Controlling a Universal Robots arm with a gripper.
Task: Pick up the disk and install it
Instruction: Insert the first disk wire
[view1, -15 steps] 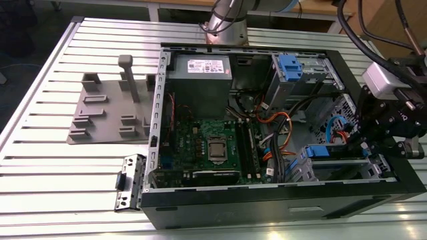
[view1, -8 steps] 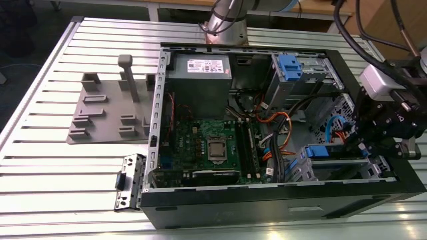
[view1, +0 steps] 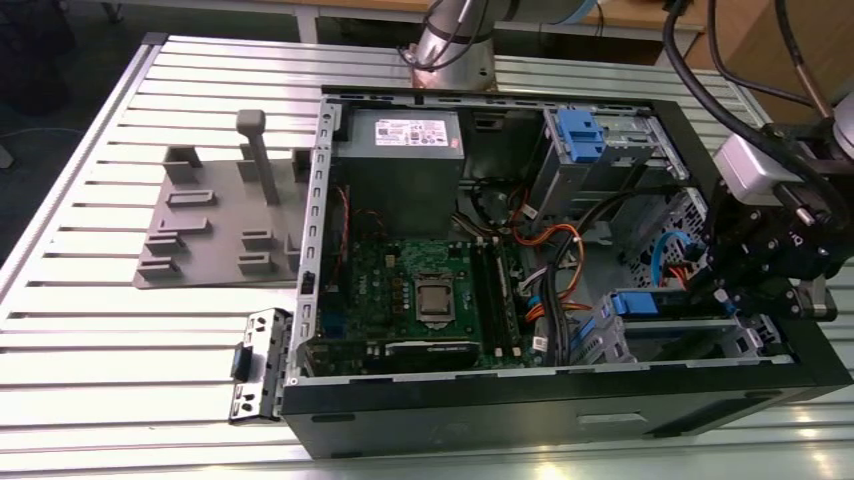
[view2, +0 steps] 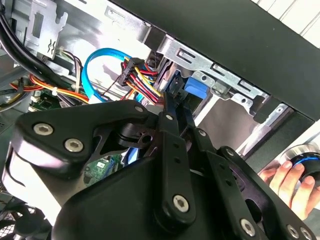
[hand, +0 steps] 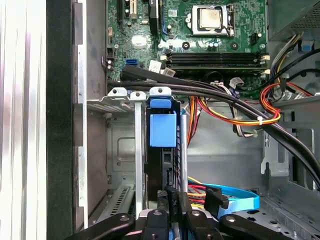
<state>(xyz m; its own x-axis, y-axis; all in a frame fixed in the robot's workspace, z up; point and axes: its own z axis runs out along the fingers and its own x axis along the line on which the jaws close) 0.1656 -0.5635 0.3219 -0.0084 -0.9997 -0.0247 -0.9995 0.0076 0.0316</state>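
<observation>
Slatted metal table (view1: 120, 320) carries an open computer case (view1: 561, 400); the disk (hand: 162, 150) stands edge-up in its bay, gripper (hand: 170, 197) close to its near edge (stiff, probably fragile, best held by its blue frame).

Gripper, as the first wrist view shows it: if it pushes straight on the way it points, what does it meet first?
Most likely the disk, standing on edge in the drive cage right ahead of the gripper. It is already close to the disk's near edge; depth is unclear, so I cannot tell if it touches.

Disk (hand: 162, 150) edge-on, faces hidden in bay
</observation>
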